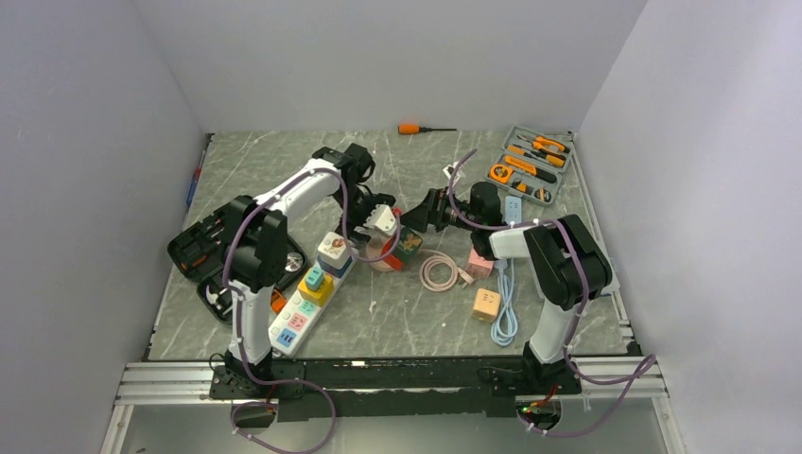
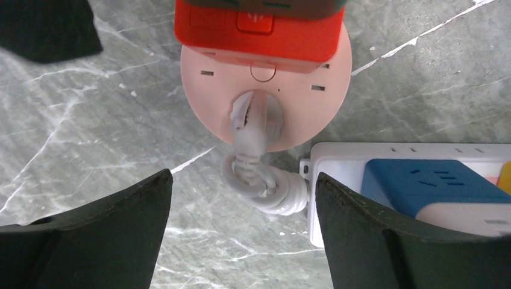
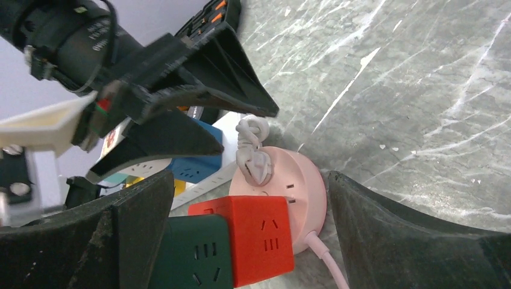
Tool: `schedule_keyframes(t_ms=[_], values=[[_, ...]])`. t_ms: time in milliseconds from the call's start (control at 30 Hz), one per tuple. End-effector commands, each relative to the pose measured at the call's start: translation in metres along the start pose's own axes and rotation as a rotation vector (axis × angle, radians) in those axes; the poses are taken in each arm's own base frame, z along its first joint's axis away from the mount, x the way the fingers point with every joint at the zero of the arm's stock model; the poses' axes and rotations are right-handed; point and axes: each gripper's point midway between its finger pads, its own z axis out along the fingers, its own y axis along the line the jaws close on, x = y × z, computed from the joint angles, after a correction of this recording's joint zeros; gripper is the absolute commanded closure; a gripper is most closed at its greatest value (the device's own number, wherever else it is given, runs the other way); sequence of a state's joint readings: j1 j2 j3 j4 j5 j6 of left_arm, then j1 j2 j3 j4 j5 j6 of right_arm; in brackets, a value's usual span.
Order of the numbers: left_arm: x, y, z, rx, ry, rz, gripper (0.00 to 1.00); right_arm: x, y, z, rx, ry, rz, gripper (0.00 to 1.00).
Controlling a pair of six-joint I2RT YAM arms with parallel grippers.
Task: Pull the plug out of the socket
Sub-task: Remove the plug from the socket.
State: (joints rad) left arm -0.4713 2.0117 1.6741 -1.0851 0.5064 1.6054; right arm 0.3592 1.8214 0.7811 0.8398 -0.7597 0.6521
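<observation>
**Left wrist view: plug dead centre, just ahead of spread jaws**

Left jaws stand wide apart with nothing in them. The white plug (image 2: 256, 123) sits in the pink socket (image 2: 202, 99), upper middle of frame. It lines up with the gap but lies beyond the fingertips (image 2: 138, 205). Plug body and cord run top-to-bottom in frame, and the cord kinks right to the white power strip (image 2: 337, 158). My read on the pull axis: straight off the socket face.

Right wrist view: right jaws are also wide apart, straddling the socket, well above the tabletop (image 3: 422, 90). The left jaws hang just above the plug, so left is nearer to it. Right looks placed to brace the socket.

Hard to tell:
- Pins are hidden, so seating depth is unknown.
- The red cube (image 2: 259, 30) covers the socket's top edge.
- In the top external view the left arm masks the plug.
</observation>
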Motion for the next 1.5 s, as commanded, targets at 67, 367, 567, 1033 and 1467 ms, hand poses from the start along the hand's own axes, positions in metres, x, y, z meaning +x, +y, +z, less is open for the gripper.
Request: schedule_keyframes(t_ms=[67,367,567,1033,1467], values=[[0.002,-0.009,0.018,0.142,0.035,-0.031,0.22,-0.016,0.026,-0.004,-0.049,-0.053,-0.115,0.0],[0.018,-0.011,0.031,0.173,0.095,-0.029,0.52,-0.003,0.058,-0.011,-0.06,-0.03,-0.179,0.0],[0.004,0.001,0.024,0.117,0.073,0.0,0.9,0.007,0.079,-0.015,-0.098,-0.017,-0.18,0.0],[-0.058,0.008,-0.025,-0.21,-0.007,0.298,1.0,0.0,0.083,-0.025,-0.059,-0.051,-0.235,0.0],[-0.09,0.007,-0.067,-0.453,0.003,0.545,1.0,-0.001,0.071,-0.008,-0.2,0.055,-0.264,0.01]])
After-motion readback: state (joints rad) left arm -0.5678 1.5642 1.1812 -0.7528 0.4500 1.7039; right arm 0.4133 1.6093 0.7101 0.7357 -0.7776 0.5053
